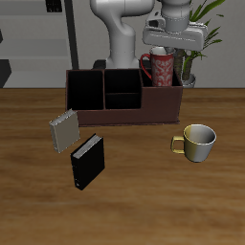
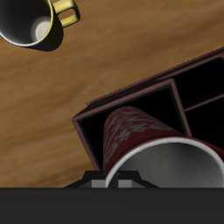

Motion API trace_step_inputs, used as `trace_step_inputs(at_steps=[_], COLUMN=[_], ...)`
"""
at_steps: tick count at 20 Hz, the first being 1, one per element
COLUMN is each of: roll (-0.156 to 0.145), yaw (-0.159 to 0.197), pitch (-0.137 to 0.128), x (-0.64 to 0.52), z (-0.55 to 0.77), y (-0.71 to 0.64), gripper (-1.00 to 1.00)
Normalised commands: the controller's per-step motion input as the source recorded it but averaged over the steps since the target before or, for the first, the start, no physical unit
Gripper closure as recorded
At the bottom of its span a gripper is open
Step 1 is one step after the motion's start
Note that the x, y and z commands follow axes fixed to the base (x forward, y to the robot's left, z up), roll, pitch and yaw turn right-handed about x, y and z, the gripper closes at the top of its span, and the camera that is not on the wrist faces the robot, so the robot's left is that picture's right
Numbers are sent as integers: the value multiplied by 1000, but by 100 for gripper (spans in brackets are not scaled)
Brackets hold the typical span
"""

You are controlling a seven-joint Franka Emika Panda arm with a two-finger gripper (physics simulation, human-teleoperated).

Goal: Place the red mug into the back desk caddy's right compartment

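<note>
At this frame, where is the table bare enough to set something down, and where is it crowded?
Bare wood runs along the table front, between the black box and the cream mug. It is crowded by the caddy: the grey box sits close in front, and the tool holds the red mug over one end.

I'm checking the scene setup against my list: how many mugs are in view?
2. The red mug hangs under the gripper, partly inside the back desk caddy. The cream-gold mug stands on the table, nearer the front edge.
</note>
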Motion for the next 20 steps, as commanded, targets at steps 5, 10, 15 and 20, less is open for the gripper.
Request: trace_step_inputs(at_steps=[5,10,15,20], roll=[12,5,43,13], yaw=[-65,-36,-45,-35], pitch=[50,26,74,36], x=[108,57,58,111], z=[-159,-144,-297,-193], y=[-36,-4,108,-45], gripper=[100,100,100,-100])
